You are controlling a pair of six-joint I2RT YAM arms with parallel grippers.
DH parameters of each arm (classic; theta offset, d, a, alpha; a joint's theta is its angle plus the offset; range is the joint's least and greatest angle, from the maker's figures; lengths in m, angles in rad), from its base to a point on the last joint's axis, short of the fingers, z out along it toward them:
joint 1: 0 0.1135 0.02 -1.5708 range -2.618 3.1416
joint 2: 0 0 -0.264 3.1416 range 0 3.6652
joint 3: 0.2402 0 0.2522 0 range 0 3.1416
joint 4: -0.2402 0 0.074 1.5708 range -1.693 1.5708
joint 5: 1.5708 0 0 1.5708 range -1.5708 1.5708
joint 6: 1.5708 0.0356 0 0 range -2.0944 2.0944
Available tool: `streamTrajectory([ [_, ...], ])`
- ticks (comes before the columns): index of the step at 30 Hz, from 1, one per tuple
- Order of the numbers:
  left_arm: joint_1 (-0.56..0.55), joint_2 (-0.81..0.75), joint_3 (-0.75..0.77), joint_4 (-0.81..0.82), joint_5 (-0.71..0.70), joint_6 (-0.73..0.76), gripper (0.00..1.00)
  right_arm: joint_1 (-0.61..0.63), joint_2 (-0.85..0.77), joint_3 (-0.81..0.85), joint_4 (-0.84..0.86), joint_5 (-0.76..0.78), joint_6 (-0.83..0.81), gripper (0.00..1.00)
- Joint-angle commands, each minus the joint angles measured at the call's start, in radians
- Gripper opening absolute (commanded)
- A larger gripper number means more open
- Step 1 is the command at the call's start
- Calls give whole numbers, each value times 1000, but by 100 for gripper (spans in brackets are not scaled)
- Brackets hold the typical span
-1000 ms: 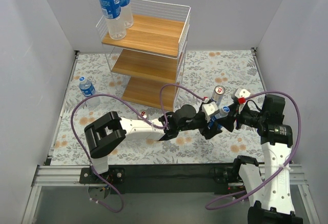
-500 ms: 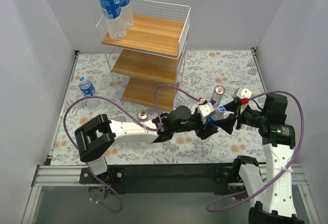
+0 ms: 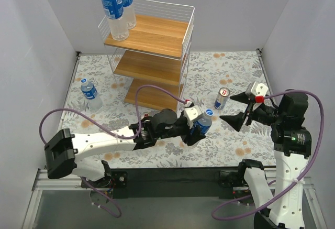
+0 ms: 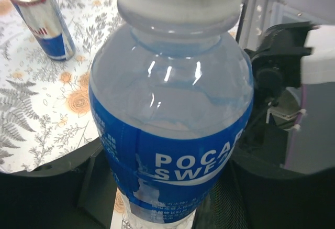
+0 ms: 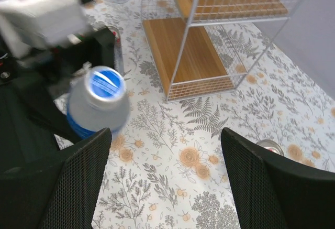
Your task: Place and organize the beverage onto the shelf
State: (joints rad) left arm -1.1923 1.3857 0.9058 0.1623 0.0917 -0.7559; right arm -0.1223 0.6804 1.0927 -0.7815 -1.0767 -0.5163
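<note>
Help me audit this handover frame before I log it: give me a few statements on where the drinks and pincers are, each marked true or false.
1. The left pincer is shut on a bottle. True.
2. The right pincer grips the can. False: it is open and holds nothing, and the can stands free on the table.
3. Two bottles stand on the top tier of the shelf. True.
4. Every bottle is on the shelf. False: a lone bottle stands on the table left of the shelf, and another is in the left pincer.
</note>
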Motion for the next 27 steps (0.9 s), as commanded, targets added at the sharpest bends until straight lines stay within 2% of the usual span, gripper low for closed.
streamTrajectory([
  [1,-10,-184,24,45,-7,32,0,0,28,-3,76,118,94,90],
  [5,-10,-267,100,-100,-39,79,0,0,33,-69,151,225,128,90],
  [9,-10,-274,328,-248,-138,134,0,0,42,-131,200,270,133,90],
  [12,-10,-237,470,-329,-225,168,0,0,48,-148,208,290,131,90],
  [16,-9,-172,741,-401,-360,188,0,0,51,-166,223,317,130,90],
  [19,-3,-107,876,-460,-404,237,0,0,53,-175,226,339,125,90],
  [20,6,-81,977,-489,-426,247,0,0,51,-183,231,342,125,90],
  [23,45,16,1150,-541,-483,280,0,0,57,-194,237,351,131,90],
  [27,114,107,1303,-544,-497,296,0,0,65,-209,248,360,136,90],
])
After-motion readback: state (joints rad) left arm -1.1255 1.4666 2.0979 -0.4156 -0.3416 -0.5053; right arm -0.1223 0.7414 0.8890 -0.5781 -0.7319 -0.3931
